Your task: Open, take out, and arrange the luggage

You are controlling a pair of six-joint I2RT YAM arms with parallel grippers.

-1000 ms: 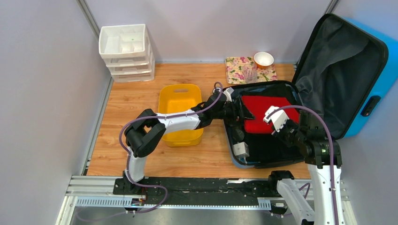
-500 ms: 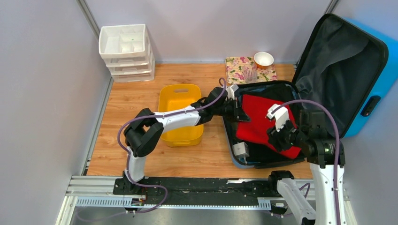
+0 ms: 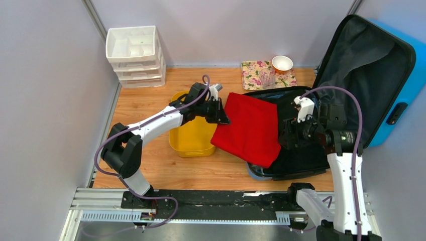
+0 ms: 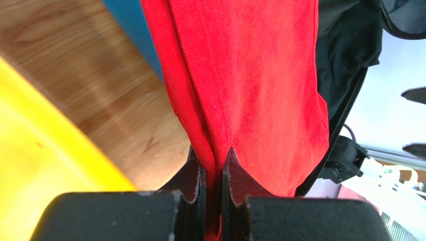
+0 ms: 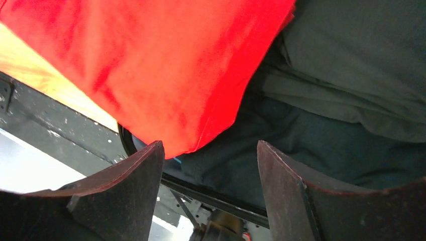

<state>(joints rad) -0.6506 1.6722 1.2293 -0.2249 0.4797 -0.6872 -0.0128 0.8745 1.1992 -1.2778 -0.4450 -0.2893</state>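
1. The suitcase (image 3: pixel 408 75) sits on the right side of the wooden table (image 3: pixel 145 108). It is open.
2. Its bottom half lies flat on the table. Its lid stands up and leans toward the right wall. The outside is bright blue and the inside is dark grey.
3. The left gripper (image 3: pixel 221 113) is squeezed tight on one edge of a red cloth (image 3: pixel 248 129). The left wrist view shows the cloth pinched between the two black fingers (image 4: pixel 193 175).
4. The red cloth hangs out from that gripper. It stretches across the left rim of the suitcase. One part is over the table and the other part is over the suitcase's bottom half.
5. The left gripper is at the far right corner of a yellow tub (image 3: pixel 191 138). The tub is just beside the suitcase, on its left.
6. The right gripper (image 3: pixel 287 135) has let go. Its fingers are spread wide with nothing between them.
7. It hovers over the dark inside of the suitcase, near the right edge of the red cloth.
8. A white set of drawers (image 3: pixel 134 55) stands in the far left corner.
9. A flowery tray (image 3: pixel 253 75) lies by the back wall, with a small bowl (image 3: pixel 282 63) on it.
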